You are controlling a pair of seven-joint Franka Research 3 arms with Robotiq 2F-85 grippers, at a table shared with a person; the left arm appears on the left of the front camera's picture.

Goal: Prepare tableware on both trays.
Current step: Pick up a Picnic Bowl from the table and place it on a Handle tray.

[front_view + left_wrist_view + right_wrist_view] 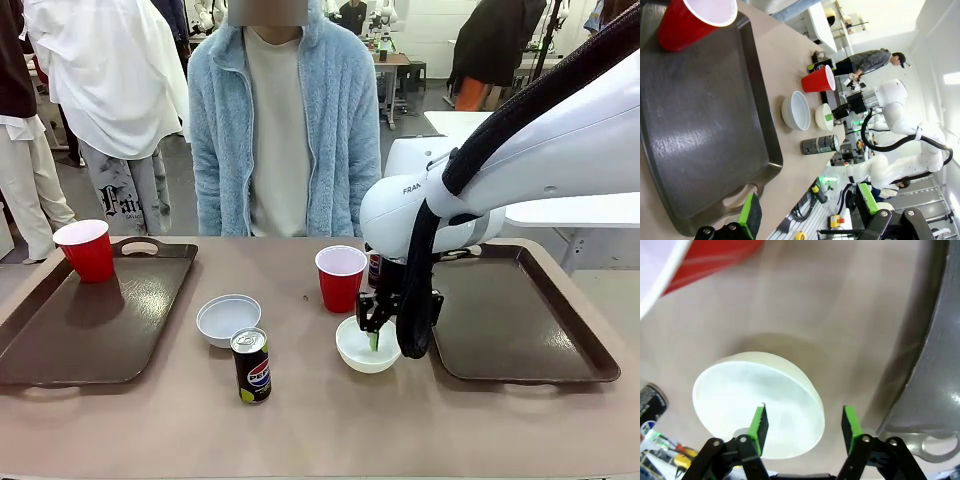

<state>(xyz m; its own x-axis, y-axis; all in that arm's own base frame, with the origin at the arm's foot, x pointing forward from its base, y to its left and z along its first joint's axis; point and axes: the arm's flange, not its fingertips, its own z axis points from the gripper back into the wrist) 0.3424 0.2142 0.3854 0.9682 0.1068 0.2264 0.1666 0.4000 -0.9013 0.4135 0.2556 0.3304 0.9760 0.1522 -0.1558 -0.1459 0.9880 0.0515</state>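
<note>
My right gripper [373, 338] reaches down onto a small white bowl [367, 347] beside the right tray [520, 310]. In the right wrist view its jaws straddle the rim of the bowl [740, 390], one finger [759, 424] inside and the other outside, with a gap left at the outer pad. A red cup [340, 278] stands just behind it. A second white bowl [228, 320] and a black Pepsi can [251, 365] sit mid-table. Another red cup [88, 250] stands on the left tray [60, 330]. My left gripper [809, 210] is held wide open clear of that tray [705, 125], pointing across the table.
A person in a light blue fleece stands at the far side of the table, hands out of sight. Something dark, perhaps another can [374, 268], stands half hidden behind my right arm. Both trays have broad bare floors.
</note>
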